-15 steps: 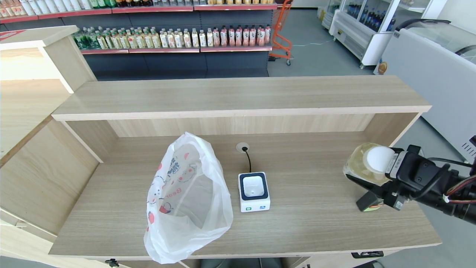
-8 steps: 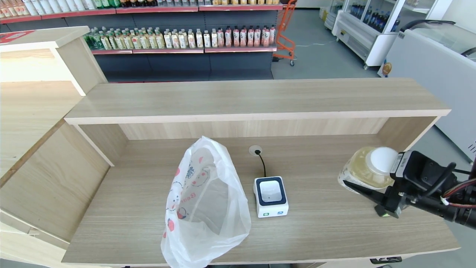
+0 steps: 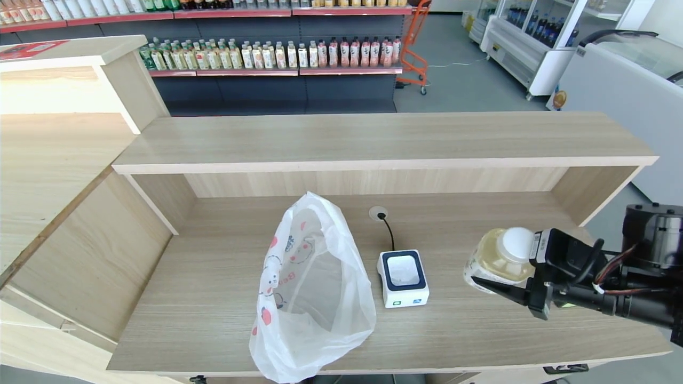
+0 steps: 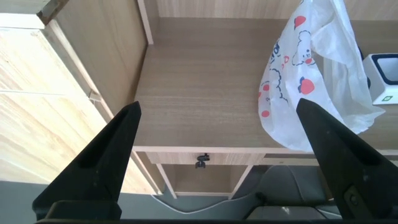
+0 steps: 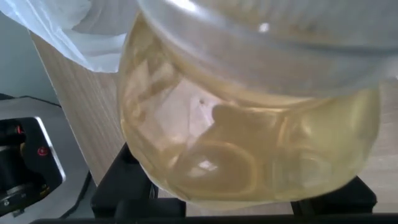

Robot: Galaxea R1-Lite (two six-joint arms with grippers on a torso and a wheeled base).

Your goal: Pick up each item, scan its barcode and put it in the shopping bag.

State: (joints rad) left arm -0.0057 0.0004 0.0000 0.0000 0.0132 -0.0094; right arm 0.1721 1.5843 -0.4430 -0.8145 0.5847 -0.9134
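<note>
A clear jar (image 3: pixel 497 260) of pale yellow contents with a white lid hangs just above the counter, right of the scanner. My right gripper (image 3: pixel 493 273) is shut on the jar, one dark finger showing under it. The right wrist view looks straight at the jar (image 5: pixel 249 137), with the bag's edge behind it. The white barcode scanner (image 3: pixel 404 277) sits mid-counter, window facing up. Left of it the white printed shopping bag (image 3: pixel 312 288) stands with its mouth open. My left gripper (image 4: pixel 217 106) is open with nothing in it, off the counter's front left corner, with the bag (image 4: pixel 311 81) and the scanner (image 4: pixel 385 78) beyond.
The wooden counter (image 3: pixel 480 330) has a raised ledge (image 3: pixel 373 138) along its back and side walls at both ends. The scanner's cable runs to a hole (image 3: pixel 378 214) behind it. Store shelves and freezers stand farther off.
The head camera has turned, shifting the whole scene rightward. Against the scanner, my right gripper has carried the jar leftward and lower, closer to it. The bag and scanner stay put.
</note>
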